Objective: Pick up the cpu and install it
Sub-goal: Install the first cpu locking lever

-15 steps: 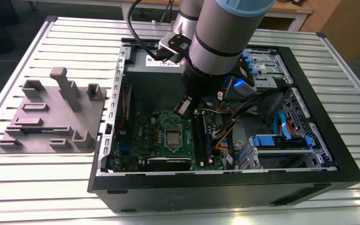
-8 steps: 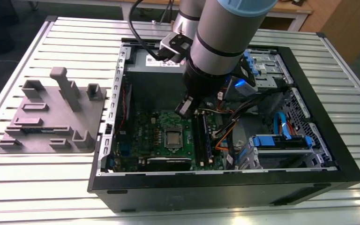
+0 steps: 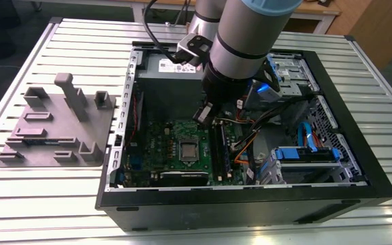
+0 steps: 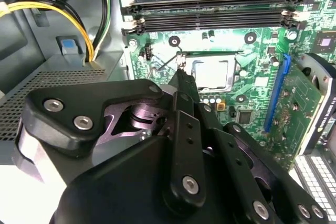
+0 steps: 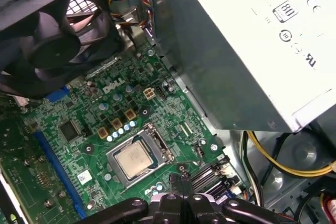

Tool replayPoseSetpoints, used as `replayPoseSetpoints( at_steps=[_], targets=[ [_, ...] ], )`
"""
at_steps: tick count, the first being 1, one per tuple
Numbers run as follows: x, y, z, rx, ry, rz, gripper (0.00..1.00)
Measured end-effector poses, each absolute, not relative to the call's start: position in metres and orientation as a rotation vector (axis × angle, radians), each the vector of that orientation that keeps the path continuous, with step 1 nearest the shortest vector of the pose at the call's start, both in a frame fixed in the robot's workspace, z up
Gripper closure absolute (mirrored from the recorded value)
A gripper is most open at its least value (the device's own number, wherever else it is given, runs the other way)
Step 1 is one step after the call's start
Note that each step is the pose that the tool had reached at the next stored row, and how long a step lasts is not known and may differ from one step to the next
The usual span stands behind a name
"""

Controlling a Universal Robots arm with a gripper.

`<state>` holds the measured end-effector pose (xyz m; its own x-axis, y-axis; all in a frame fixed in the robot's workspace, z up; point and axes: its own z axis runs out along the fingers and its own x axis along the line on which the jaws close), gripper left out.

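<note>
cpu seated flat in motherboard socket, silver top showing in both wrist views — also visible in exterior view. Gripper hangs above board just beside socket, fingers together, holding nothing. Arm reaches down into open PC case. Grey moulded tray sits on table at exterior view's left, right beside case.

Slatted metal table bearing grey moulded tray and open computer case.
</note>
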<state>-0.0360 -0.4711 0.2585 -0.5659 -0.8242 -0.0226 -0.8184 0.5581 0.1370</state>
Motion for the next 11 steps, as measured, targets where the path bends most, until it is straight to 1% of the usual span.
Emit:
replayPoseSetpoints(
  at_steps=[5,11],
  targets=[
    [-0.0355,-0.4638,0.2579,1.442,-2.734,-0.205,0.9],
    [-0.0347,-0.4634,0.2575,1.442,-2.734,-0.205,0.9]
  ],
)
